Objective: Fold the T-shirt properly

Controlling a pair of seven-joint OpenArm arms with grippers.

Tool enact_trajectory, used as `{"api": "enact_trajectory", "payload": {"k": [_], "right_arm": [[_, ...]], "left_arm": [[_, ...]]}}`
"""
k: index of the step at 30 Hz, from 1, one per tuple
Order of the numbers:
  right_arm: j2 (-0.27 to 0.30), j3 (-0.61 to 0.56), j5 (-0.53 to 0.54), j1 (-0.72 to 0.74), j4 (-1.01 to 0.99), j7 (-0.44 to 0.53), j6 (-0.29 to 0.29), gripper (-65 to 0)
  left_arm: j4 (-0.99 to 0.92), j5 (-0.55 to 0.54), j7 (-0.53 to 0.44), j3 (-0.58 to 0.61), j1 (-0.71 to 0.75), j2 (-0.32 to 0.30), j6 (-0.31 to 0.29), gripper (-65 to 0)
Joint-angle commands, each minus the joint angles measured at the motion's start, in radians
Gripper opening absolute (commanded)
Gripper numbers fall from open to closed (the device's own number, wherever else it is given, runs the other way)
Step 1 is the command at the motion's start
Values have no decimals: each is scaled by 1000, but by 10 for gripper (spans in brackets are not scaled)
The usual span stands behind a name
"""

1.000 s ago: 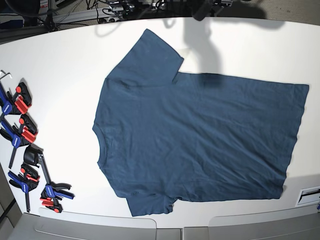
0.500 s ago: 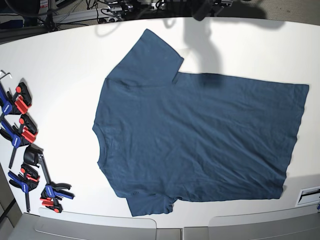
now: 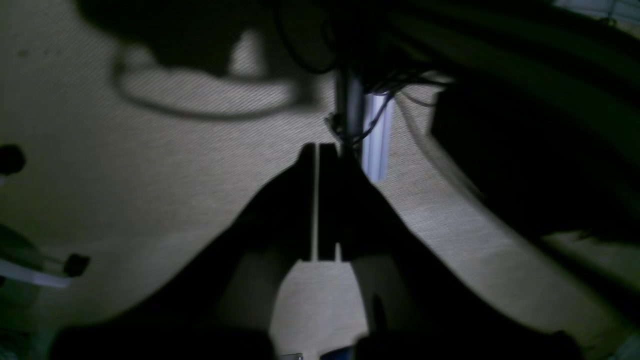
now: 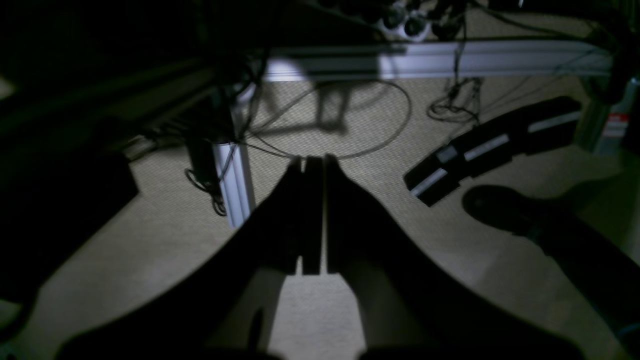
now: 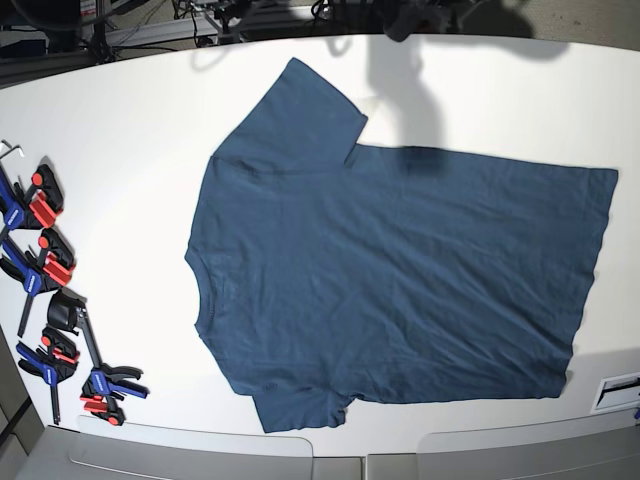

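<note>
Base view: the T-shirt (image 5: 400, 270) lies spread flat on the white table (image 5: 130, 130), neck opening toward the view's left, hem toward the right. One sleeve reaches up near the table's far edge; the other sleeve, its end folded under, lies close to the near edge. The hem's right corner ends just short of the right frame border. A broad strip of bare table separates the collar from the blue-and-red clamps (image 5: 50, 270) grouped along the left edge; these are partly cut off by the frame. A dark shadow falls across the table and the upper edge of the shirt near the far sleeve.

Only parts of both arms appear in the base view, at its top edge. Left wrist view: the left gripper (image 3: 317, 155) has its fingers pressed together with only a hairline slit between them, holding nothing, above carpeted floor (image 3: 150, 175); surroundings are dim and blurred. Right wrist view: the right gripper (image 4: 312, 162) is likewise closed and empty, over carpet with cables (image 4: 350, 130) and an aluminium frame rail (image 4: 425, 60). The shirt appears in neither wrist view, well apart from both sets of fingers.
</note>
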Motion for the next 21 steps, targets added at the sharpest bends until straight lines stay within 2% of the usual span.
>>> {"api": "enact_trajectory", "payload": {"k": [1,9,12,13,16,21], "right_arm": [[18,3,5,-18,18,19,5,-650],[94,3,6,-240,239,88,68,-650],[126,3,71,-349,359,110,77,-650],[138,3,105,-388,402,119,78,-650],[169,3,185,-508,546,153,78,-650],[210,21,211,-716,827,187,78,-650]], "left_arm": [[19,-2,3,1,28,-13,-7,-650],[228,-5,-14,-23,250,-108,-7,-650],[351,-15,-16,-93,362,-132,-10,-650],[399,-30,-16,-122,402,-140,-24,-650],[558,-109,-14,-215,524,-174,-133,-650],[847,-239,13,-388,728,-210,-269,-650]]}}
